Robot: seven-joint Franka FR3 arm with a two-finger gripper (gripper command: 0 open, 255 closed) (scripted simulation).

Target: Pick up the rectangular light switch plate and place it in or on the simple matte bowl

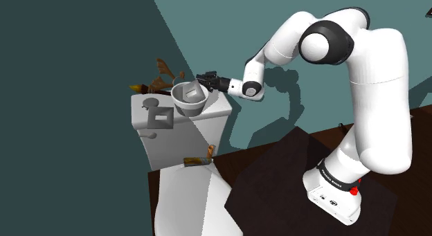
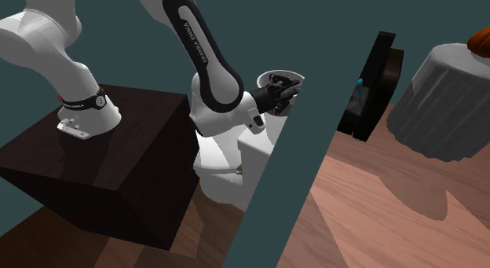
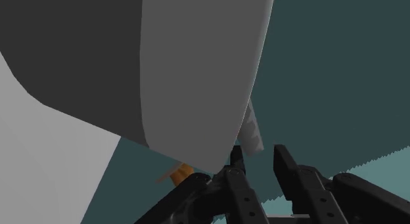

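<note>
A grey matte bowl (image 1: 178, 95) stands on the white toilet tank (image 1: 216, 110). A pale rectangular piece, the switch plate (image 1: 192, 95), lies inside it. My black gripper (image 1: 201, 80) reaches in level from the shoulder view's right, its tips at the bowl's rim. In the wrist view the bowl's wall (image 3: 197, 78) looms close, and a pale sliver of the plate (image 3: 251, 131) shows just beyond the fingertips (image 3: 236, 158). The gripper (image 3: 259, 157) has its fingers a little apart, teal wall showing between them, and nothing clasped. The second exterior view shows the gripper (image 2: 287, 91) at the bowl (image 2: 283, 74).
Brown and orange items (image 1: 163, 77) stand behind the tank, and another brown item (image 1: 197, 161) lies below it on the toilet. A grey rectangular frame with a pale centre sits at the tank's front edge. A teal wall (image 2: 314, 133), a black cabinet (image 2: 377, 78) and a draped round table (image 2: 444, 101) stand nearby.
</note>
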